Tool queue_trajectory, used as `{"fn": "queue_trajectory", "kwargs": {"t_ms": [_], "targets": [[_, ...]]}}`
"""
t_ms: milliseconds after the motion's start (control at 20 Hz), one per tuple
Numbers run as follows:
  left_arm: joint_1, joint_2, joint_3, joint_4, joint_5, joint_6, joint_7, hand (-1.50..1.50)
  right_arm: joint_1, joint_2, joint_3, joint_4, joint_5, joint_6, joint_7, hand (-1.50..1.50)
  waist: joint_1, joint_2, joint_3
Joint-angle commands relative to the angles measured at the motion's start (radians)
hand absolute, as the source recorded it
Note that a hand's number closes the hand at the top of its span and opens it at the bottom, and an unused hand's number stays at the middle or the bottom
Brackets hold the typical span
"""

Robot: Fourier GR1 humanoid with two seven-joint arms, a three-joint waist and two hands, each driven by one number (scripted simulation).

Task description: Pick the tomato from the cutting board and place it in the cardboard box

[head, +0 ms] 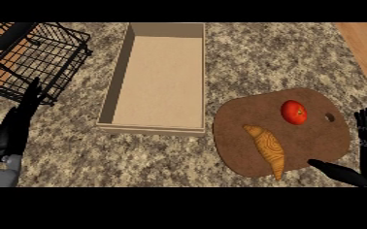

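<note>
- Right hand (342,172) at the lower right edge, fingers spread open, holding nothing, thumb over the cutting board (247,121) rim.
- Left hand (20,119) open, resting at the left edge.
- Tomato (294,112) sits on the board's far right, apart from the croissant (267,148).
- Likely light, smooth, squashy, rolls easily: wrap fingers around its sides.
- Cardboard box (114,89) is left of the board on the worktop (258,53).

On my worktop (287,53) the cardboard box (159,80) sits centre-left, with the wire basket (44,58) to its left at the far corner. Right of the box I see the cutting board (247,145); the tomato (294,112) lies on its far part, the croissant (268,149) nearer me.
</note>
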Motion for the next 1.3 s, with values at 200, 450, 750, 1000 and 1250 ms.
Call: {"fn": "queue_trajectory", "kwargs": {"t_ms": [200,450,750,1000,1250], "targets": [[-0.043,-0.008,0.013,0.016,-0.025,0.004,0.046,0.00,-0.088,-0.218,0.082,0.097,0.211,0.017,0.133,-1.50,-0.001,-0.003,-0.004],[-0.055,-0.030,0.022,0.114,-0.047,-0.005,-0.039,0.00,-0.203,-0.238,0.192,0.084,0.335,0.028,0.356,-1.50,-0.002,0.000,-0.006],[-0.038,-0.024,0.057,0.035,-0.052,-0.053,0.023,0.00,-0.230,-0.212,0.229,0.053,0.398,0.119,0.455,-1.50,-0.005,-0.005,-0.004],[0.023,-0.087,0.059,-0.015,-0.097,-0.030,0.014,0.00,-0.285,-0.154,0.234,0.074,0.490,0.083,0.555,-1.50,-0.003,-0.006,-0.004],[0.027,-0.092,0.114,0.009,-0.125,-0.089,-0.017,0.00,-0.265,-0.156,0.192,-0.023,0.510,0.148,0.605,-1.50,-0.010,-0.007,-0.004]]}}
